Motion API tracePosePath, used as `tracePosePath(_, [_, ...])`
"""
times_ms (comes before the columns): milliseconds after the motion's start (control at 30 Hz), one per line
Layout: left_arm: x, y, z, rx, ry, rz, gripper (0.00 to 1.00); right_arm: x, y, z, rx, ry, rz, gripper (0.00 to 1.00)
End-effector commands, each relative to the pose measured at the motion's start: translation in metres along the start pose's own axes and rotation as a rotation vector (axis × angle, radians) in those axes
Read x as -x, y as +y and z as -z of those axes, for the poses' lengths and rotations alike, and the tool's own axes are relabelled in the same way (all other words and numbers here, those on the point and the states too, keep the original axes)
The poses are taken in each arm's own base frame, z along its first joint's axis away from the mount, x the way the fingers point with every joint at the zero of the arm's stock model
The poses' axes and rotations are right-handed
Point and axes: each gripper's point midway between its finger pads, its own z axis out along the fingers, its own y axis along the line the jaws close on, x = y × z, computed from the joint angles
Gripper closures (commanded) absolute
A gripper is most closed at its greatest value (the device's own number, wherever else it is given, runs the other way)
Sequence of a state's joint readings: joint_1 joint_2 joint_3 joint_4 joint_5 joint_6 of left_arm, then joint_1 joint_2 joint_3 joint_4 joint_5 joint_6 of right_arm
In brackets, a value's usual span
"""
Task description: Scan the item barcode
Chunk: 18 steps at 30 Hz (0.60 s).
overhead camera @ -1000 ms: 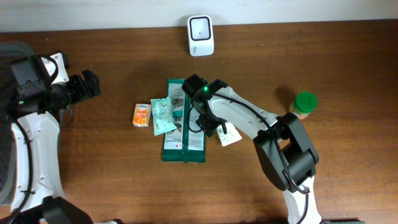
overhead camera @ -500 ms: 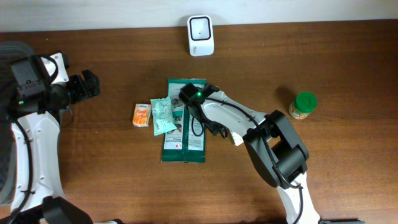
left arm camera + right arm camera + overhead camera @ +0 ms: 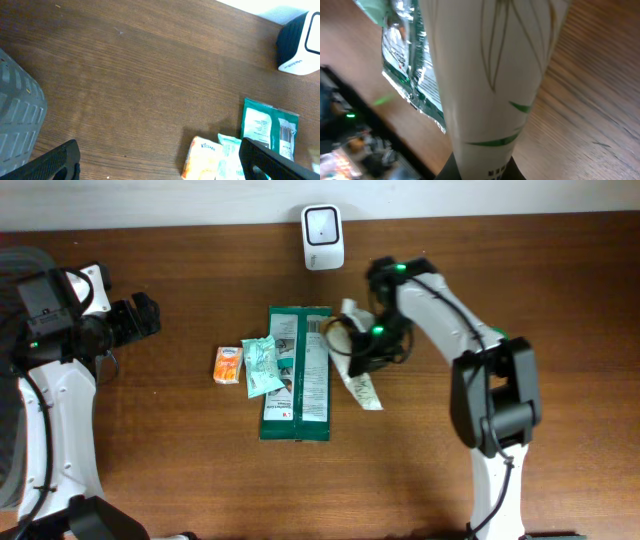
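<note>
The white packet (image 3: 490,75) is sitting clamped in the right pincer (image 3: 358,352), just right of the big green pouch (image 3: 297,375). It is looking light, thin and floppy, its slick film likely to be curling or slipping, so gripping a sealed edge is seeming wisest. Further out, the scanner (image 3: 323,224) is waiting at the counter's (image 3: 520,260) far edge with nothing lying between, while the left pincer (image 3: 150,315) is idling wide apart, well away.

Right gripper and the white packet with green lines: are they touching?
Touching. In the right wrist view the white packet runs straight out from the shut right gripper; overhead, the gripper sits on its middle.
</note>
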<state>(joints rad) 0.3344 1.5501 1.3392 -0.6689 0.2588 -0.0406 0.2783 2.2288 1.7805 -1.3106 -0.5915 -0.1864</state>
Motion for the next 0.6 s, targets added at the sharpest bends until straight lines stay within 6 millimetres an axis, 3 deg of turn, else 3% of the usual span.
tracePosePath(0, [0.011, -0.003, 0.011, -0.011, -0.037, -0.024, 0.01, -0.013, -0.007, -0.007, 0.172, -0.030, -0.045, 0.96])
tracePosePath(67, [0.011, -0.003, 0.011, -0.011, -0.038, -0.024, 0.01, -0.020, -0.036, -0.013, 0.101, -0.026, -0.074, 0.91])
tracePosePath(167, [0.011, -0.003, 0.011, -0.011, -0.037, -0.024, 0.01, -0.021, -0.081, -0.005, -0.073, -0.037, -0.129, 0.63])
tracePosePath(267, [0.011, -0.003, 0.011, -0.011, -0.037, -0.024, 0.01, -0.025, -0.121, 0.010, -0.253, -0.045, -0.224, 0.57])
tracePosePath(367, [0.011, -0.003, 0.011, -0.011, -0.037, -0.024, 0.01, -0.018, -0.122, 0.037, -0.320, -0.055, -0.223, 0.56])
tracePosePath(467, [0.011, -0.003, 0.011, -0.011, -0.037, -0.024, 0.01, -0.005, -0.104, 0.065, -0.331, -0.084, -0.198, 0.57])
tracePosePath(567, [0.011, -0.003, 0.011, -0.011, -0.037, -0.024, 0.01, 0.000, -0.090, 0.080, -0.397, -0.078, -0.159, 0.53])
